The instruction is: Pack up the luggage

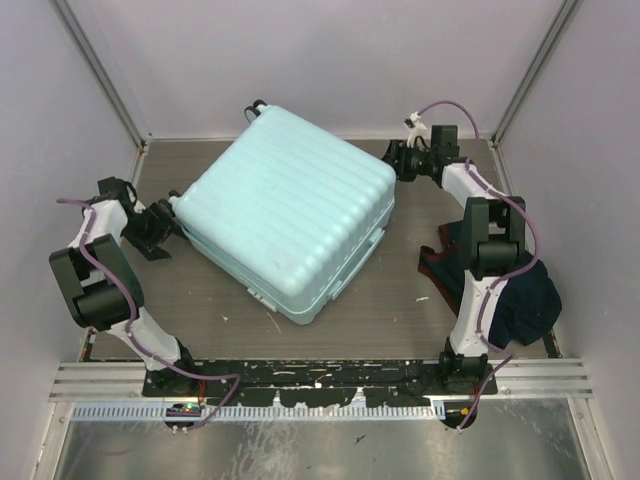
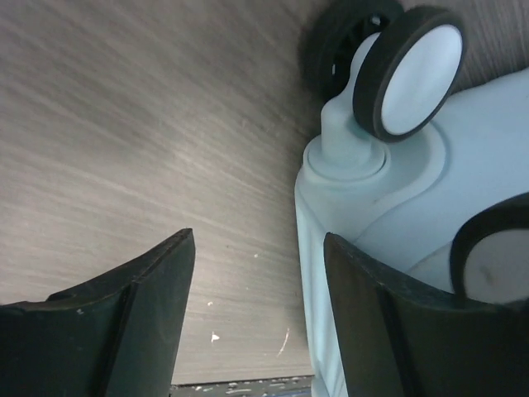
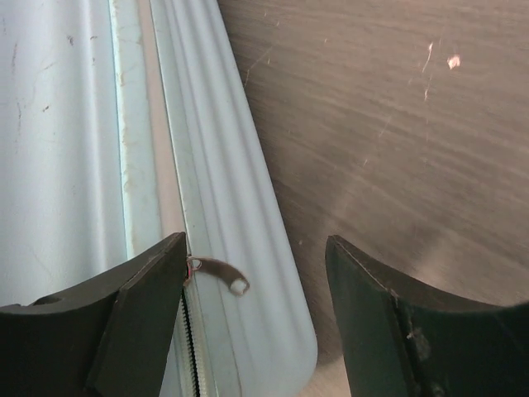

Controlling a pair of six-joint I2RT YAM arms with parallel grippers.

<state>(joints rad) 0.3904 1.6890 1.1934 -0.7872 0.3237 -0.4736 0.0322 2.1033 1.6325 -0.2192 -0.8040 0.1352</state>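
The large pale mint-blue hard-shell suitcase with a ribbed shell (image 1: pixel 290 205) lies flat and shut, turned cornerwise, taking up the middle of the grey wood-grain table (image 1: pixel 400 300). At the suitcase's left corner sits the left gripper (image 2: pixel 258 240), its jaws standing wide with only bare table between them, just beside a small dark wheel with a pale hub (image 2: pixel 409 70); a second such wheel (image 2: pixel 496 265) shows lower on that corner. At the suitcase's far right corner the right gripper (image 3: pixel 256 240) is likewise spread wide and holds nothing, and a small curved metal zipper pull (image 3: pixel 219 273) sticks out from the seam close to one of its fingers. Well to the right of the suitcase lies one heap of dark cloth (image 1: pixel 520 290); how many garments it holds I cannot tell. With the case closed and the cloth outside it, the step in hand looks like turning the case on the table. The next move probably calls for the right arm to push its corner forward while the left arm pushes the opposite corner back. Counted: one suitcase, two grippers, one visible zipper pull.
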